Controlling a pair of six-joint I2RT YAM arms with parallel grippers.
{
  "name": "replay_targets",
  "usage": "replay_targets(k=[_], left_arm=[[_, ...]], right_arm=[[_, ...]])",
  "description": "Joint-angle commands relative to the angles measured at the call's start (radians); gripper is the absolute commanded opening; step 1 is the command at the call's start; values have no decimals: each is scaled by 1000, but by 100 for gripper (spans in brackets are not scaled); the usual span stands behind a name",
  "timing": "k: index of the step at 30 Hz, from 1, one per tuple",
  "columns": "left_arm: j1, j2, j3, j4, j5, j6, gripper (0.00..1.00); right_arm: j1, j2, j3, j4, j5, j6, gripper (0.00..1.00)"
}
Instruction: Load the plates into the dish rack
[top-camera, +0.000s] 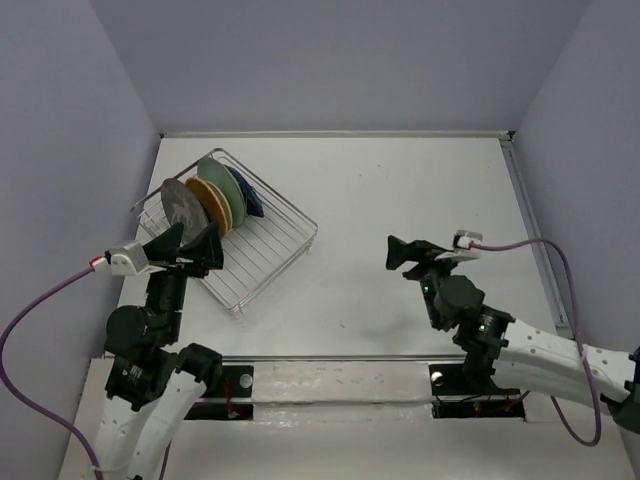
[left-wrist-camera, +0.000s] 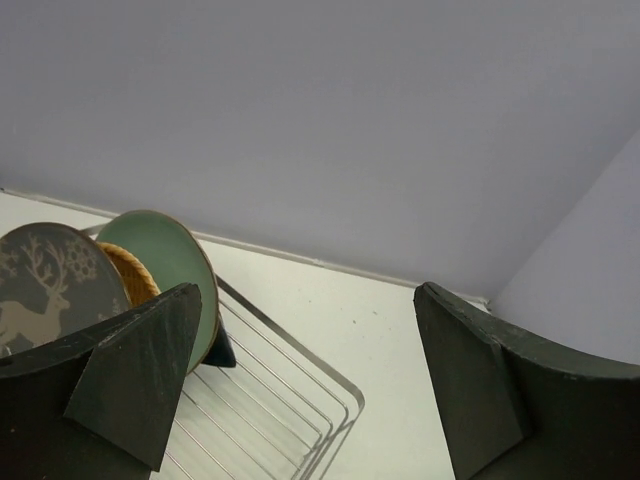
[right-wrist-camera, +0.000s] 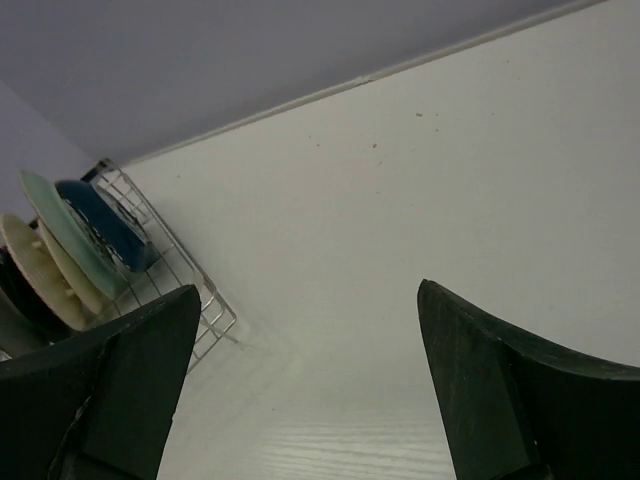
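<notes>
The plates (top-camera: 212, 198) are standing upright in the rack (top-camera: 270, 240), toward the desk's (top-camera: 400, 180) far-left corner. The left gripper (top-camera: 195, 240) and right gripper (top-camera: 400, 257) are both gaping wide, holding nothing. Any pull-back on the left should be rising first, avoiding the plate rims.

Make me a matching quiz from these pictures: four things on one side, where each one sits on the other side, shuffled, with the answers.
Things:
1. grey deer plate
2. orange plate
3. dark blue plate
4. right gripper

Places:
A. open above the bare table, away from the dish rack
B. far end of the row, beyond the teal plate
C. end of the row nearest the left gripper
D. between the grey deer plate and the teal plate

Pairs: 1-C, 2-D, 3-B, 4-A
</notes>
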Motion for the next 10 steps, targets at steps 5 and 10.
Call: replay_targets(k=[5,10], left_arm=[[-3,47,-20,86,140,14,99],[8,99,-11,77,190,16,99]], right_arm=[[3,-395,-188,-165,48,240,89],[3,-400,-126,-256,53,191,90]])
